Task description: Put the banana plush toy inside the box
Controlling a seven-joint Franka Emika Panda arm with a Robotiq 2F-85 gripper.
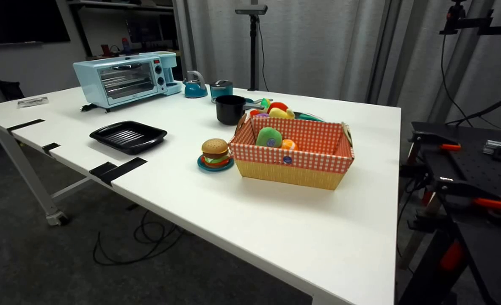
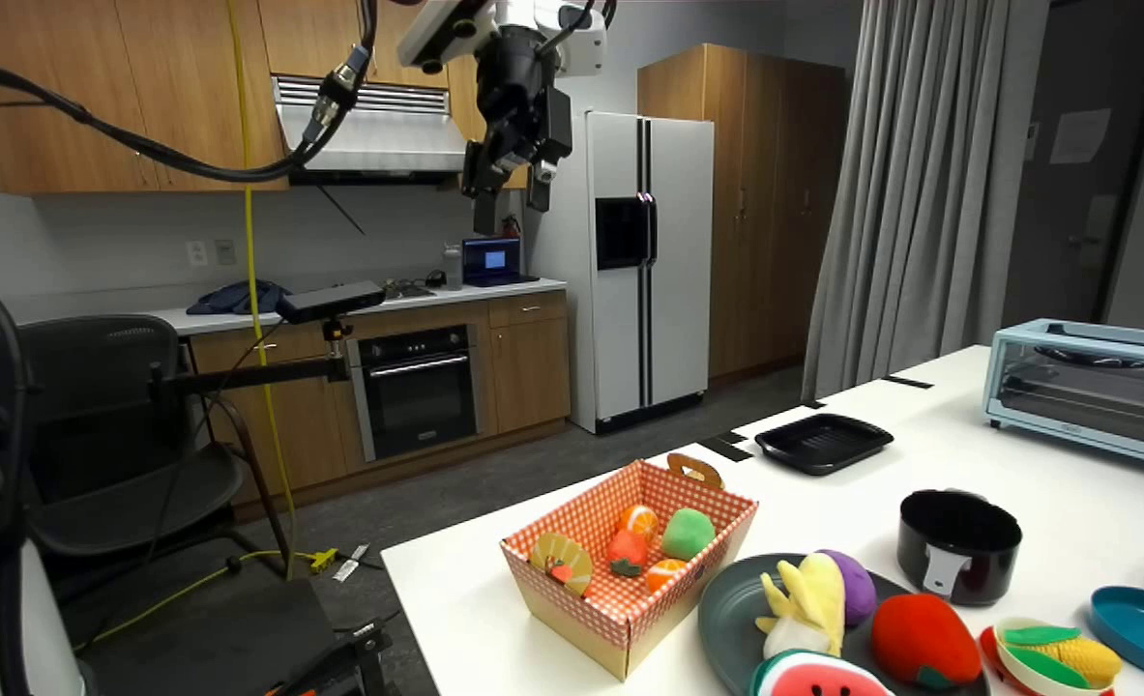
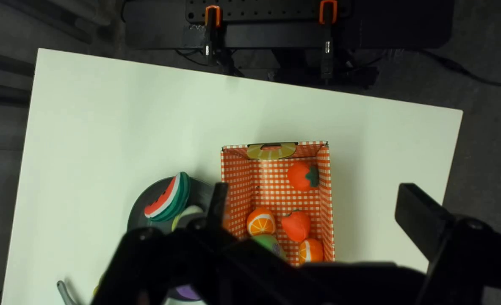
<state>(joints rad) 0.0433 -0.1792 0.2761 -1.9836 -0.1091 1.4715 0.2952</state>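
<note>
The banana plush toy is pale yellow with peel-like flaps. It lies on a dark round plate beside the box, and also shows behind the box in an exterior view. In the wrist view only a pale part of it shows past my finger. The box has a red-and-white checkered lining and tan outer sides; it also shows in an exterior view and the wrist view. My gripper is open and empty, high above the table. In the wrist view its fingers are wide apart.
The box holds orange pieces, a green plush and red plush fruit. A watermelon slice, a red plush and a purple one share the plate. A black pot and burger stand nearby.
</note>
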